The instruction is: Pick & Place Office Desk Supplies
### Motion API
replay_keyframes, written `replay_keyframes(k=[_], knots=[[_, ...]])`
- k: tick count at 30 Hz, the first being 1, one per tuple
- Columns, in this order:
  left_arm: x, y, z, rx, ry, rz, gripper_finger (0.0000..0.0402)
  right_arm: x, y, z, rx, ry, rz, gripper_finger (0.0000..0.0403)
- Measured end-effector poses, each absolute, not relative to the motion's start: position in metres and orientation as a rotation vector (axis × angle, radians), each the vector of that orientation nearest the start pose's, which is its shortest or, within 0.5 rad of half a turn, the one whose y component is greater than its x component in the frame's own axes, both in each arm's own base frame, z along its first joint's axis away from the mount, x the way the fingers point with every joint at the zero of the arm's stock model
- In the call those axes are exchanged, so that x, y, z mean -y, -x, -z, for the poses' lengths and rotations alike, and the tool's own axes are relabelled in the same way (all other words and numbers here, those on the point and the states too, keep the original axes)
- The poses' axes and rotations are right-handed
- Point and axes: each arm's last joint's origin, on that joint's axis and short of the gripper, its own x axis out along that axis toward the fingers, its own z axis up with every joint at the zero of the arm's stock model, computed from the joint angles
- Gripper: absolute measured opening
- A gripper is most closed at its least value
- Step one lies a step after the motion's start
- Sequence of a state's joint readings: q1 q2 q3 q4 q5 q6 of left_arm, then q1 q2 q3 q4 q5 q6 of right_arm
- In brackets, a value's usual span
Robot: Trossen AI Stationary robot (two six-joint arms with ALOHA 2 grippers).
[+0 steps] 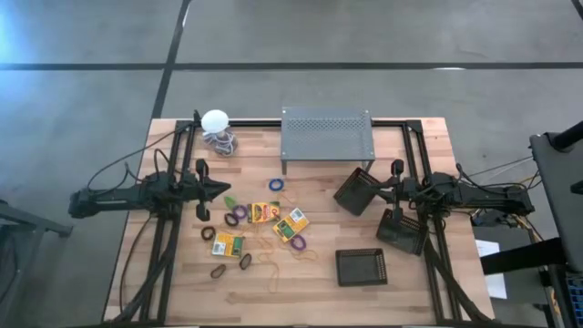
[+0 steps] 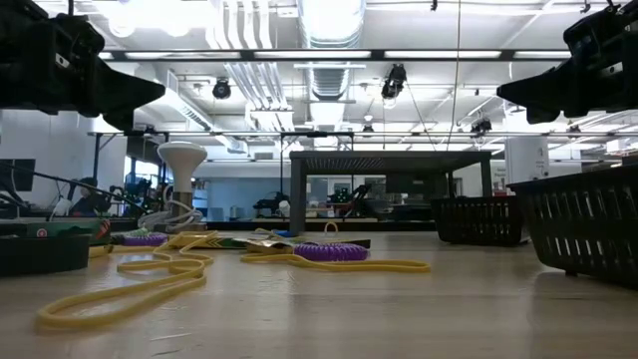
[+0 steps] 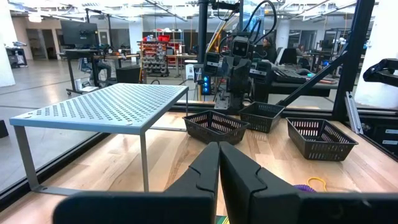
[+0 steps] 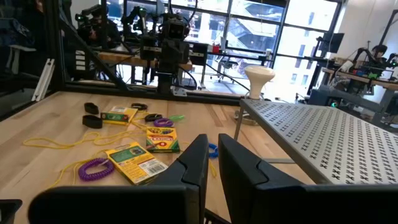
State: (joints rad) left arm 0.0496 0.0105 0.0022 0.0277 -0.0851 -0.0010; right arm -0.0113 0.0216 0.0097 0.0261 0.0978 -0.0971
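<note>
Standing at the desk's (image 1: 173, 273) far edge, the grey perforated stand (image 1: 326, 138) has crayon boxes (image 1: 264, 211) and rubber bands (image 1: 239, 212) scattered toward the left claw (image 1: 224, 189), and three black mesh bins (image 1: 357, 191) toward the right claw (image 1: 375, 189). Both claws hover with fingers pressed together, holding nothing. Beside the stand sits a lamp with a white bulb (image 1: 215, 120).
</note>
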Motion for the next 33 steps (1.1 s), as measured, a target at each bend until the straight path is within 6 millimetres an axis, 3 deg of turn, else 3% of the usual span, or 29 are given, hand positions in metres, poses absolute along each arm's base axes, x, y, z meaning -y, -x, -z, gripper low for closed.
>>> replay_keyframes(k=[24, 28, 33], knots=[[-0.0073, -0.0978, -0.1662, 0.02, 0.001, -0.135, 0.0019, 0.0039, -0.0983, -0.1681, 0.014, 0.095, 0.11, 0.0034], [-0.0073, -0.0978, -0.166, 0.019, 0.001, -0.135, 0.0019, 0.0037, -0.0982, -0.1723, 0.065, -0.038, 0.1, 0.0034], [-0.0073, -0.0978, -0.1661, 0.019, 0.001, -0.135, 0.0019, 0.0037, -0.0978, -0.1771, 0.117, -0.084, 0.095, 0.0034]])
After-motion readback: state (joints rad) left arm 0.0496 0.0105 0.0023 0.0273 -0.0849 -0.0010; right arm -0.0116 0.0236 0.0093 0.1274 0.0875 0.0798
